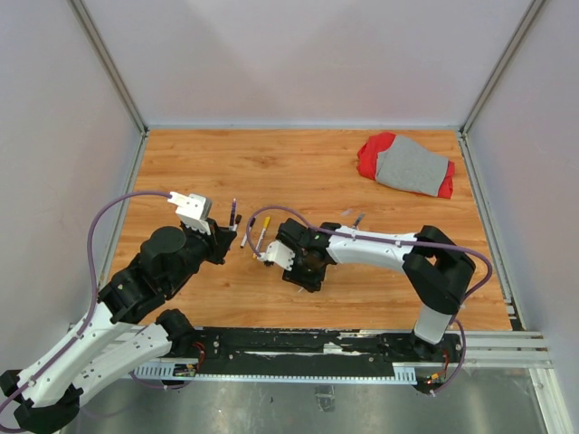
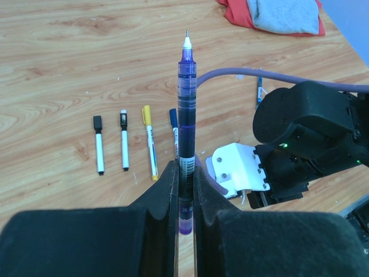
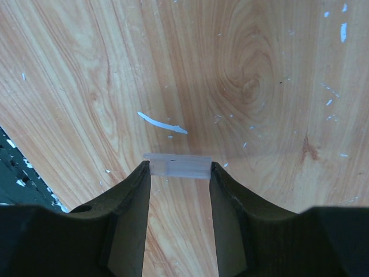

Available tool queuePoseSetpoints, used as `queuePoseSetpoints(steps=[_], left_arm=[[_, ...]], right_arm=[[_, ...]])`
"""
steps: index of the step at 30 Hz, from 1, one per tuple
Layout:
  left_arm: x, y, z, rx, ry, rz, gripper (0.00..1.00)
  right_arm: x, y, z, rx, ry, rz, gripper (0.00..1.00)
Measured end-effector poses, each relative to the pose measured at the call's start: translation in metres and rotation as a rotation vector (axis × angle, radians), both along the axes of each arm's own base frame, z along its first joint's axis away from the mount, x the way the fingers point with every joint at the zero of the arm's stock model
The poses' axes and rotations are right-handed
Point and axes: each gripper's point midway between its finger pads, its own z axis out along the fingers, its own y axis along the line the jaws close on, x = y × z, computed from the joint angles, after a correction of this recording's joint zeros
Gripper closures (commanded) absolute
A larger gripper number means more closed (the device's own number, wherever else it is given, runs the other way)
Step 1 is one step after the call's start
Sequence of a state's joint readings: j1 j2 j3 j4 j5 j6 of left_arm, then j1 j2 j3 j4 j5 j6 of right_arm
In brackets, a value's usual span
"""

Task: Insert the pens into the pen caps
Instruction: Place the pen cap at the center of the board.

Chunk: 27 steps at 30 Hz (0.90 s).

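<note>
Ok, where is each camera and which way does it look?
Top camera: high behind the robot, looking down at the wooden table; both arms show.
Left wrist: on the left arm, looking along the left claw, holding a purple pen.
Right wrist: looking down at the wood past the right claw, pinching a clear tube.
Shared: top and left wrist both show the red-grey cloth.

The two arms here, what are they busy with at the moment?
The left gripper is clamped on a purple pen, its bare tip pointing away. The right gripper holds a short pale tube, probably a cap, crosswise in its jaws. They are not yet joined. Several other pens lie on the table.
</note>
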<state>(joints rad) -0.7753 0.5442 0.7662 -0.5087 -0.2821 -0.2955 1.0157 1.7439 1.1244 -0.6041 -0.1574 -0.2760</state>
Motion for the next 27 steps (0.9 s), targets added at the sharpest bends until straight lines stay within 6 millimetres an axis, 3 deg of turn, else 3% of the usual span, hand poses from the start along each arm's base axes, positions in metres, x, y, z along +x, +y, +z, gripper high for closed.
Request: queuePoseSetpoints(steps=[14,27], left_arm=[[0.001,0.001,-0.001,0.006,0.003,0.007,1.00],[0.002,0.001,-0.003,0.011,0.007,0.010,1.00]], right_arm=[[0.001,-0.001,-0.012,-0.036,0.015,0.038,0.65],[0.001,0.002,-0.010,-0.019,0.011,0.036,0.32]])
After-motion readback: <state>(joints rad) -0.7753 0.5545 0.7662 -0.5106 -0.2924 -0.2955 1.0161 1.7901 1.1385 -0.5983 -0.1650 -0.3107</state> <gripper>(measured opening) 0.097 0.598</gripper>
